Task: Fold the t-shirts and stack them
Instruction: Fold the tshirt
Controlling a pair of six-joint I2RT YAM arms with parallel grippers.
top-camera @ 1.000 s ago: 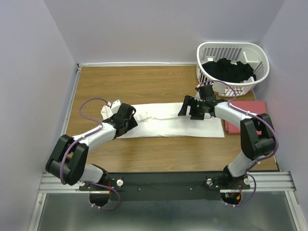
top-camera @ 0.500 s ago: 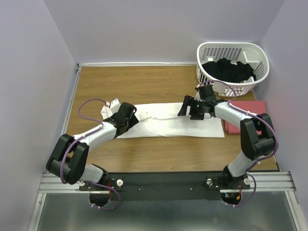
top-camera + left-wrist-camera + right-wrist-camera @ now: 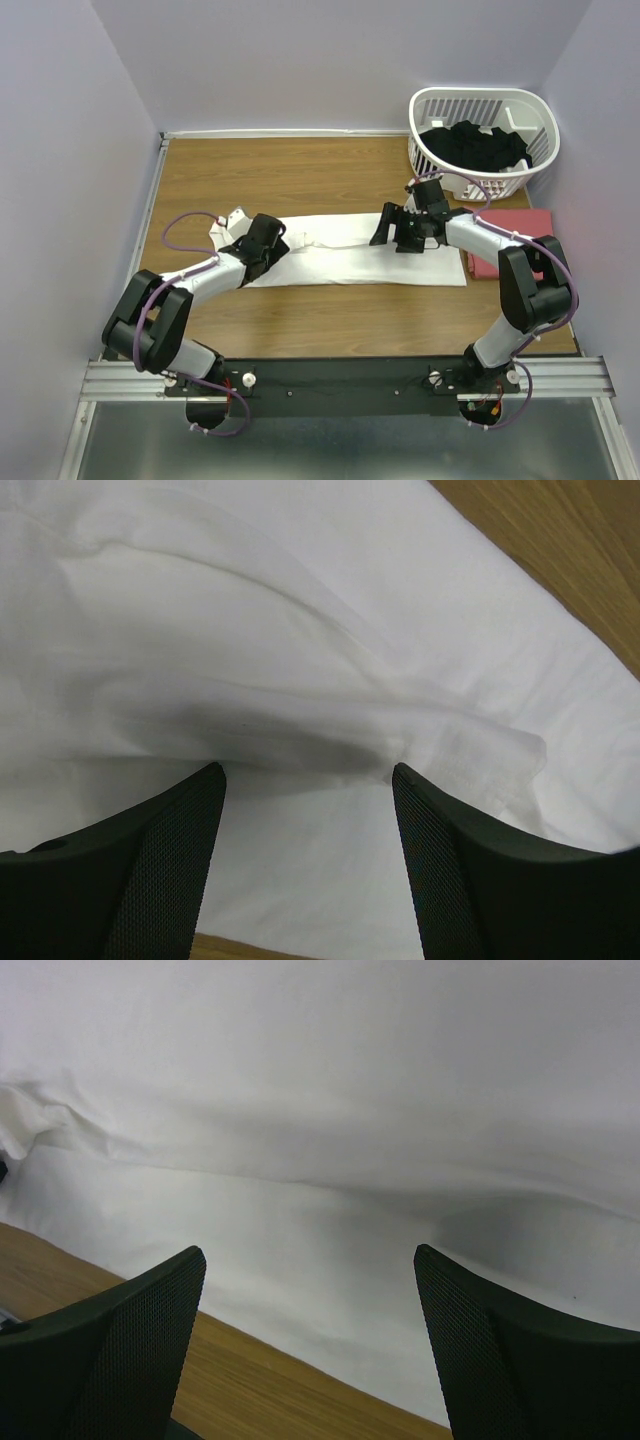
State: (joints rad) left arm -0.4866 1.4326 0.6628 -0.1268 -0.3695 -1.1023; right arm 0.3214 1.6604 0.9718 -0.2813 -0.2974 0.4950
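The white t-shirt (image 3: 350, 262) lay as a long band mid-frame, the salmon-red t-shirt (image 3: 533, 221) at right. The left gripper (image 3: 307, 772) and right gripper (image 3: 308, 1253) hovered open over it; each should pinch one edge squarely, lifting evenly.

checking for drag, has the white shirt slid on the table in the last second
No. The near right corner of the white t-shirt lies at the same spot on the table, beside the salmon-red t-shirt.
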